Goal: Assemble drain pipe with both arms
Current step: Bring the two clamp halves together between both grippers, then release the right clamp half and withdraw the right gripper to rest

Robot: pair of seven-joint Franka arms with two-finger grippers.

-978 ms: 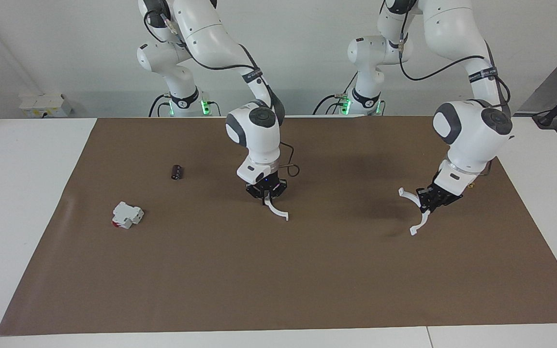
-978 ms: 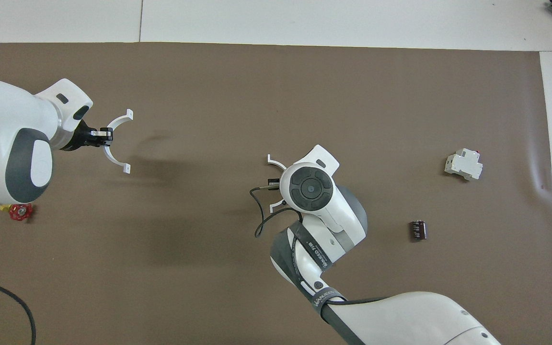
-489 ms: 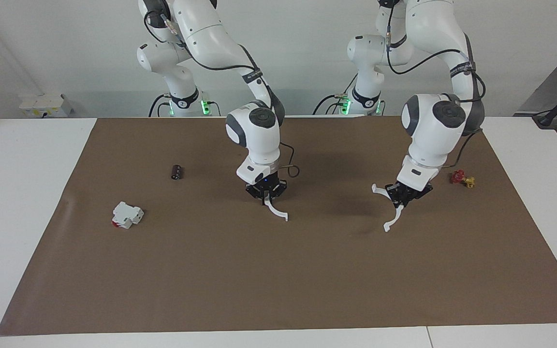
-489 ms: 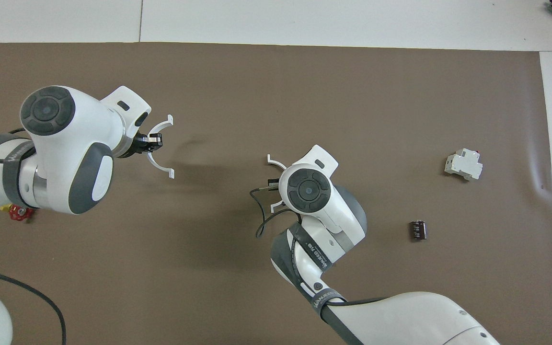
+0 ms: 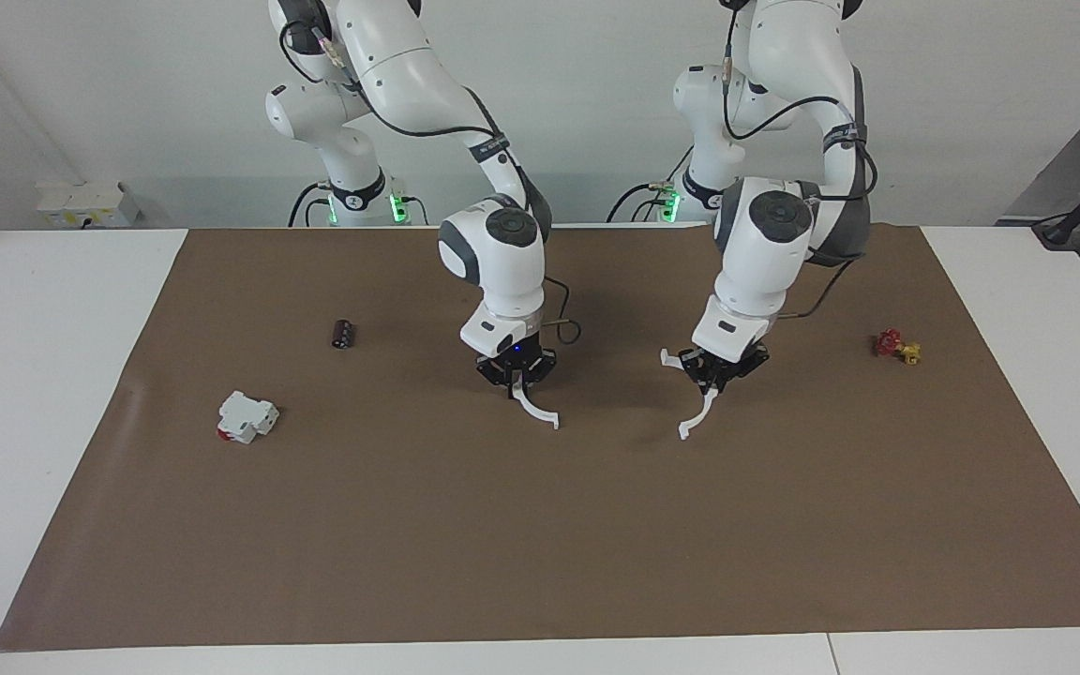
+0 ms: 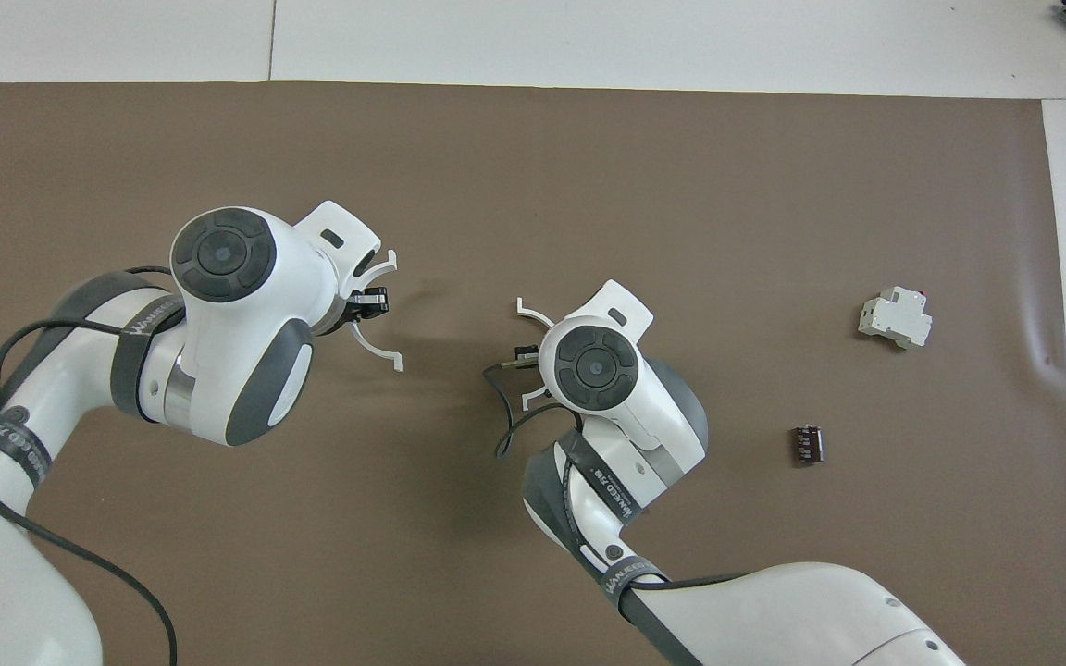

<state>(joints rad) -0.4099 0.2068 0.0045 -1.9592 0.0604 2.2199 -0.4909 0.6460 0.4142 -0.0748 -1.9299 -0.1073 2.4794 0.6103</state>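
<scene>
Bringing the two halves together is the step in hand, as I judge it. The left tool (image 5: pixel 707 377) is clamped on one white half-ring (image 5: pixel 696 401), up in the air over the brown mat (image 5: pixel 502 544) mid-tabletop. The right tool (image 5: pixel 516 379) carries the other half-ring (image 5: pixel 536 407), down at the mat, near it but w/ a clear gap between them. Whether the right tool's grip is tight or slack I cannot tell.

To do it well: line up both arcs in one plane, open sides facing, so the end tabs meet at both ends together; go slow at the last bit, since the thin plastic looks like it could flex or twist in the grip.

Room: plenty of bare mat under and between the arcs. The white block w/ a red part (image 5: pixel 247 417) and the small black cylinder (image 5: pixel 343 333) sit well apart toward the right arm's end; a small red-yellow piece (image 5: pixel 897 347) lies toward the left arm's end. Mat edges are nowhere close.
</scene>
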